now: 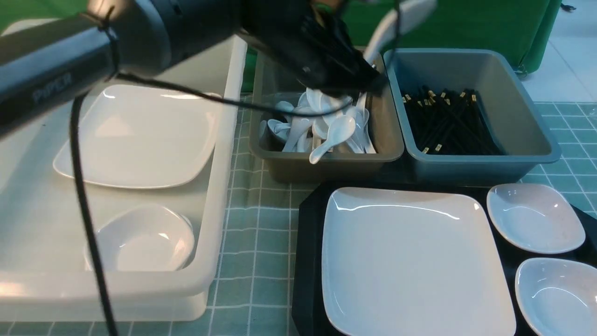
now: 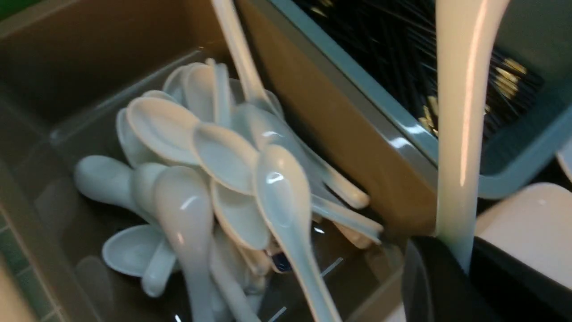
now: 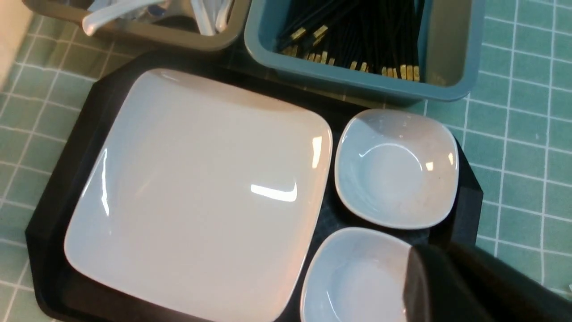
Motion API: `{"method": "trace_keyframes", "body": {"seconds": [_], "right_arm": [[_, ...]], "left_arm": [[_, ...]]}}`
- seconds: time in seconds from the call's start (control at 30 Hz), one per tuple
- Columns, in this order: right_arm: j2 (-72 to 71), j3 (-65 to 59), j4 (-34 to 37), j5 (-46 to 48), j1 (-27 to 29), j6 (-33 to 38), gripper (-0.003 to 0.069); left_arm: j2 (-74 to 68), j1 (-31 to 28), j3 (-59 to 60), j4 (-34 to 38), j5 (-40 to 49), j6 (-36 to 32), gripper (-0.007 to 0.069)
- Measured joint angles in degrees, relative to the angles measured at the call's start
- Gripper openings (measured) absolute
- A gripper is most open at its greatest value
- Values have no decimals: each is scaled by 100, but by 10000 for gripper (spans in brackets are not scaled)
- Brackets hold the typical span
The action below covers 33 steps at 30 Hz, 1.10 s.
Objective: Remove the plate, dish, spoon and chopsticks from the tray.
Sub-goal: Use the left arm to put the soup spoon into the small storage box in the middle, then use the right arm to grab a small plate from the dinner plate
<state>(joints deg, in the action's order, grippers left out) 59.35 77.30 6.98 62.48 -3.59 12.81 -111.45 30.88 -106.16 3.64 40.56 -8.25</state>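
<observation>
Spoon [image 2: 462, 112] pinched in closed left pincer [image 2: 456, 264], above grey spoon tub [image 1: 336, 169]

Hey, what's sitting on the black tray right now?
On the tray: the plate and two small dishes. Anything beneath them is hidden, and the tray's near edge is out of frame.

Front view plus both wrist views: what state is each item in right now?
Left gripper: shut on a spoon, above the spoon bin.
Right gripper: mostly out of frame, cannot tell.
Plate: empty, flat on the tray.
Far small dish and near small dish: empty, on the tray.
Chopsticks: piled in the blue-grey bin.
White tub: holds another plate and another dish.
</observation>
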Motion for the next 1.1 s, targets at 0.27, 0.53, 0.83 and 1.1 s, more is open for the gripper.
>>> {"method": "trace_keyframes", "body": {"seconds": [0.27, 0.53, 0.83, 1.1], "right_arm": [[235, -11, 12, 237, 0, -128, 169], [326, -1439, 7, 181, 0, -122, 469], [916, -3968, -29, -1650, 0, 248, 503], [1964, -4222, -82, -2667, 0, 812, 503]], "left_arm": [[-921, -485, -373, 202, -26, 105, 146], [-1043, -549, -431, 202, 83, 290, 409], [-420, -549, -545, 214, 1582, 489, 141], [665, -549, -413, 396, 1893, 250, 8]]}}
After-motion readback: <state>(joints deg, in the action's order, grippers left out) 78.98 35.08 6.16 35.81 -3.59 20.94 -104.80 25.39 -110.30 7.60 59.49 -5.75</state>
